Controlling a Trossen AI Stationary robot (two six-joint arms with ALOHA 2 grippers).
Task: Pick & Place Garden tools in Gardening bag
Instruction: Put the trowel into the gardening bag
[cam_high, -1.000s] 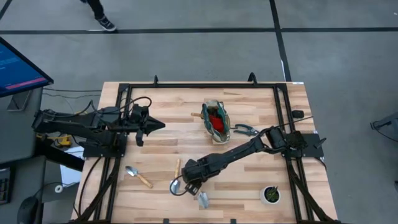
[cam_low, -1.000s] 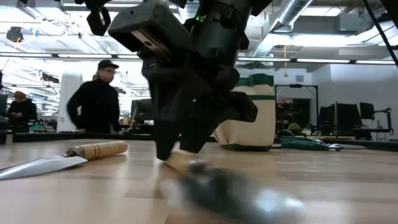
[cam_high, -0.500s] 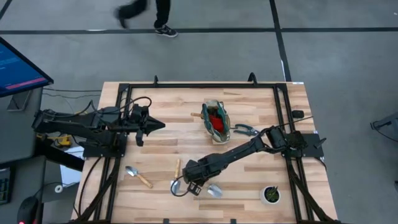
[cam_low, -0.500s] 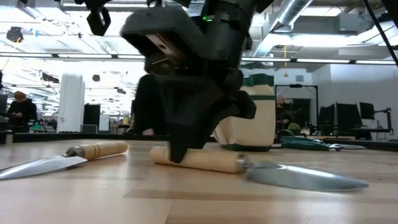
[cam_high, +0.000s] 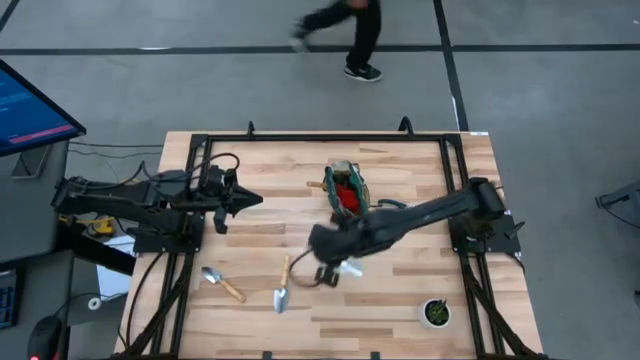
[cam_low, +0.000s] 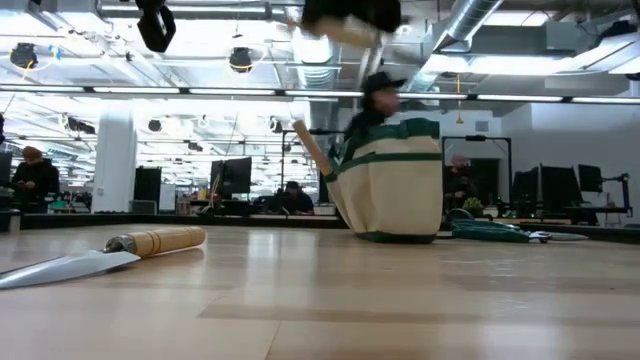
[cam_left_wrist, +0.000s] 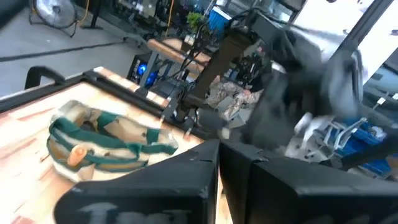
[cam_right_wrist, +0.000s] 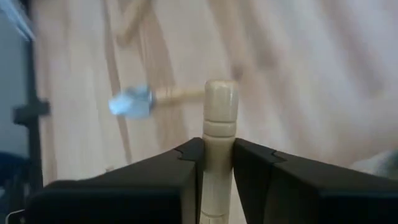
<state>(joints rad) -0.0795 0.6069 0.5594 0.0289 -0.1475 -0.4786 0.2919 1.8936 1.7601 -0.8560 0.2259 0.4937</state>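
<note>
While the high view shows the right gripper (cam_high: 333, 262) lifted just below the gardening bag (cam_high: 347, 192) and the left gripper (cam_high: 250, 200) shut and waiting aside, the right wrist view shows its fingers (cam_right_wrist: 186, 165) clamped on a trowel's wooden handle (cam_right_wrist: 219, 121).

Grey floor (cam_high: 550, 90), exposed ceiling ducts (cam_low: 470, 20)

One camera hangs high up and looks straight down on the whole counter (cam_high: 400, 290) and both arms. A second camera sits low at the counter's edge and looks flat across it into the big room. Both see the bag (cam_high: 347, 192) and a trowel (cam_low: 100, 255) lying on the wood. Each wrist camera looks out very close past its own dark fingers (cam_right_wrist: 155, 180).
</note>
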